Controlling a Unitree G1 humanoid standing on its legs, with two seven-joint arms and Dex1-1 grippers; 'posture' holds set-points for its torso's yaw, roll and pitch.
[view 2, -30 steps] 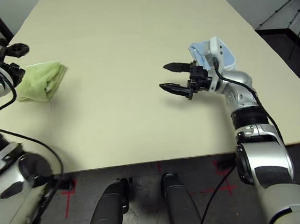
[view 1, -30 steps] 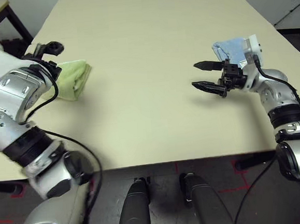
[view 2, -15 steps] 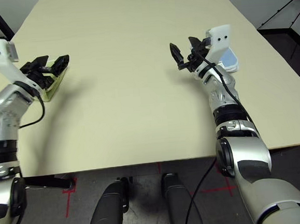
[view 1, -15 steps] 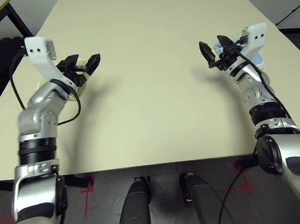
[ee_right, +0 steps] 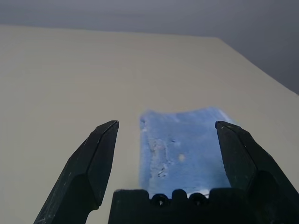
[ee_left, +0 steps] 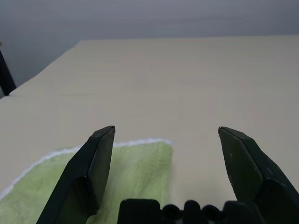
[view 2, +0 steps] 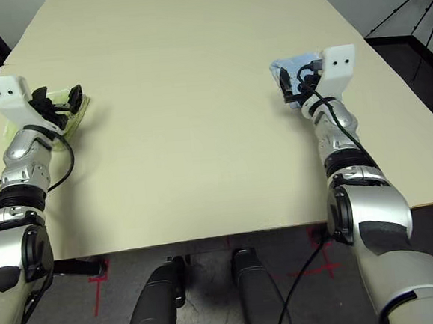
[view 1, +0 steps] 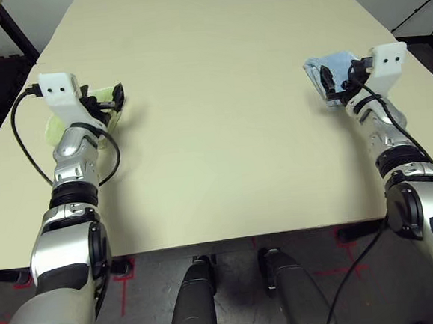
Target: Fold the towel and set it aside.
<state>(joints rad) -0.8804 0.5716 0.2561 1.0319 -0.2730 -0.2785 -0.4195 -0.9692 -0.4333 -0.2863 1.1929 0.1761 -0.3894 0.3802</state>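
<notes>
Towel: the towel (ee_left: 135, 175) lies folded on the left side of the table (view 1: 219, 94), near its left edge; we see its light green terry and white stitched edging under our left arm
Left claw: the left gripper (ee_left: 166, 158) hangs over the towel's far end with its fingers (ee_left: 96, 163) spread wide; it has hold of nothing
Right claw: the right gripper (ee_right: 166, 156) is likewise wide apart and empty; it sits just above the blue cloth (ee_right: 184, 149)
Blue cloth: folded, on the right side of the table, well apart from the towel
</notes>
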